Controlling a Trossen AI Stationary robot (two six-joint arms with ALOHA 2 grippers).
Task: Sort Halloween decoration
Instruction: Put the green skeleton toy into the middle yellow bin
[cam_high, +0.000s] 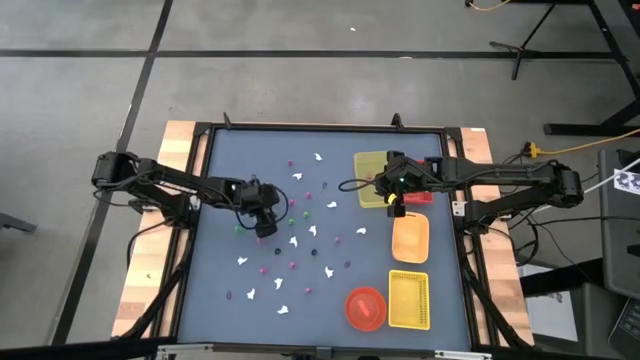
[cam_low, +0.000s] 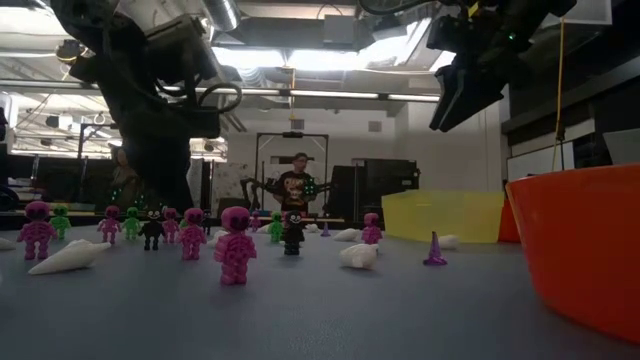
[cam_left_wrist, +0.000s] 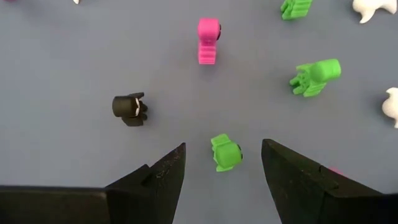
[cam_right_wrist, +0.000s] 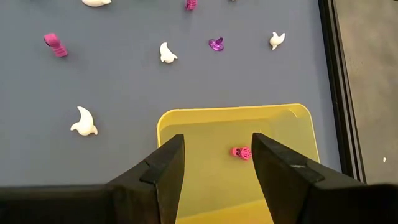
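Tiny white ghosts, pink, green and dark plastic figures (cam_high: 293, 240) all over the blue-grey desk (cam_high: 220, 170)

Left gripper (cam_left_wrist: 222, 163) hangs jaws-spread around a small green figure (cam_left_wrist: 225, 153); right gripper (cam_right_wrist: 214, 163), jaws spread too, is above the pale yellow rectangular tray (cam_right_wrist: 280, 124) holding one pink piece (cam_right_wrist: 241, 152).

High view looks straight down on the desk (cam_high: 230, 200); low view looks level across it; both wrist views look down closely, sharing its scattered figures.
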